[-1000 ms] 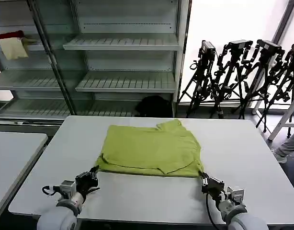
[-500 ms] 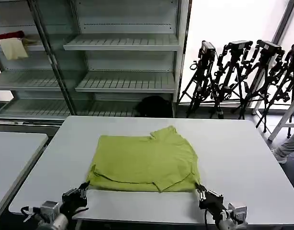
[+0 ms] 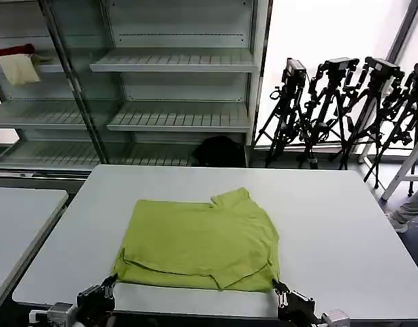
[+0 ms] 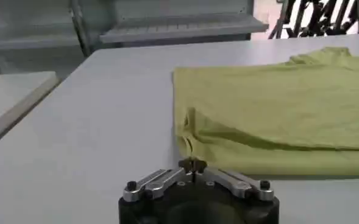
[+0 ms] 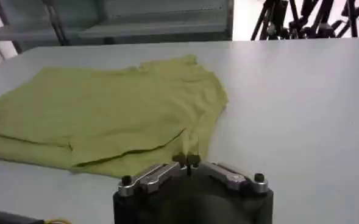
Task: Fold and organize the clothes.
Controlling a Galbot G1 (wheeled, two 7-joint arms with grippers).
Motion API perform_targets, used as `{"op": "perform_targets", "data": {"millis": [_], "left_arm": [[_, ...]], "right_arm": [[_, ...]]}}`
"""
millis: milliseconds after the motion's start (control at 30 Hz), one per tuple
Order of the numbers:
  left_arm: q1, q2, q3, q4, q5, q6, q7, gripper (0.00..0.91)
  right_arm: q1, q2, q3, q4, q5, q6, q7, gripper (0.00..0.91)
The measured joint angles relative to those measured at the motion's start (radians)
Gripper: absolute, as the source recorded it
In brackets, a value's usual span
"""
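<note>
- grey shelving and camera tripods stand behind our white surface.
- the t-shirt, partly folded, lies flat near the surface's near edge.
- our left gripper releases its near left corner, jaws opening; our right gripper releases the near right corner likewise.
- we judge this a fold step: next, finish letting go of both corners.

The T-shirt under my grippers is soft, matt cloth, lightly creased along its folded edges. The surface is smooth, pale and faintly shiny. My left gripper and right gripper have bare metal fingers on matt black bodies.
</note>
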Motion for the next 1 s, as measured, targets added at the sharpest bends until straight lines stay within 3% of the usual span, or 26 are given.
{"op": "perform_targets", "data": {"millis": [33,67,167,200,233,667,1000], "left_arm": [[-0.001,-0.002,-0.002,0.0,0.003,0.001,-0.008,0.655],[-0.002,-0.003,-0.004,0.0,0.007,0.002,-0.015,0.524],[-0.003,-0.006,-0.011,0.001,0.019,0.003,-0.035,0.464],[-0.003,-0.007,-0.012,0.001,0.021,0.004,-0.041,0.584],[-0.002,-0.008,-0.013,0.0,0.022,0.004,-0.045,0.907],[-0.029,-0.034,-0.026,-0.021,0.025,-0.016,-0.095,0.907],[-0.22,-0.03,-0.036,0.006,-0.071,-0.006,-0.023,0.907]], "right_arm": [[0.0,0.001,0.0,-0.002,-0.004,0.0,0.002,0.907],[0.001,0.002,0.0,-0.004,-0.009,0.0,0.004,0.907],[0.004,0.002,0.003,-0.008,-0.023,0.0,0.009,0.907],[0.006,0.002,0.004,-0.009,-0.026,0.0,0.009,0.907],[0.007,0.003,0.005,-0.009,-0.027,0.0,0.009,0.907],[0.071,0.028,0.036,0.002,0.002,0.003,-0.002,0.907],[0.322,0.031,0.012,-0.078,0.106,-0.006,-0.016,0.907]]}}
